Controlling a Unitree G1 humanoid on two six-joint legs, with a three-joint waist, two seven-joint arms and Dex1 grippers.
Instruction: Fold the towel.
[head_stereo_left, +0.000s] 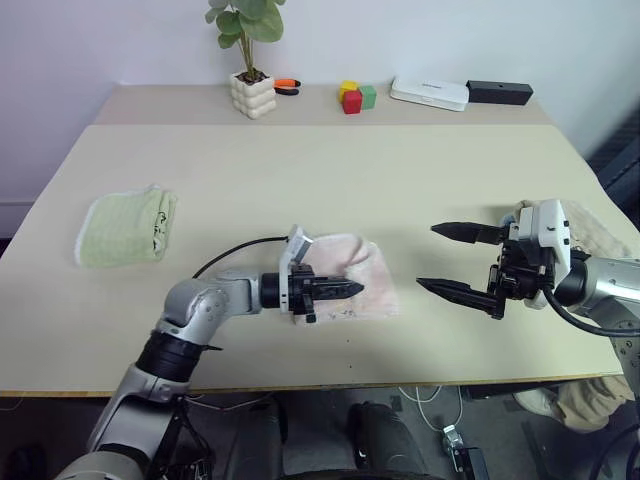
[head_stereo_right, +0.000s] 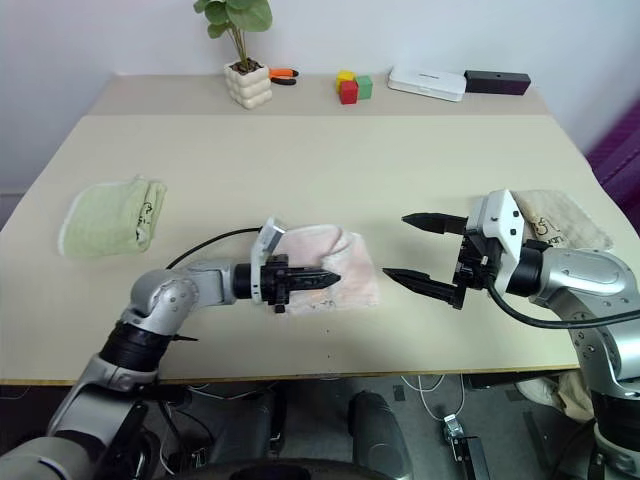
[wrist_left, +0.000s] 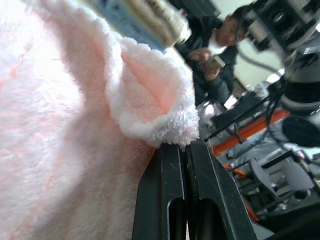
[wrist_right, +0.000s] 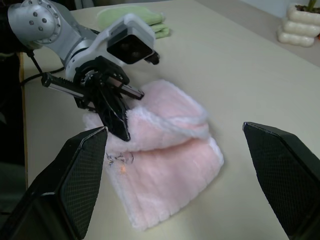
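Left gripper (head_stereo_left: 352, 289) fingers closed, tips over the pink towel (wrist_right: 170, 165), its edge pinched between them. Right gripper (head_stereo_left: 446, 258) fingers spread wide, empty, just beside the towel. Towel lies partly folded near the bench (head_stereo_left: 400, 170) front edge, centre.

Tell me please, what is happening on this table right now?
A two-armed robot is folding a pink towel in the middle of the table. Its left pincer, shut, is over the towel, one layer of which is already turned over. The right pincer waits open beside it, holding nothing. A folded green towel lies apart.
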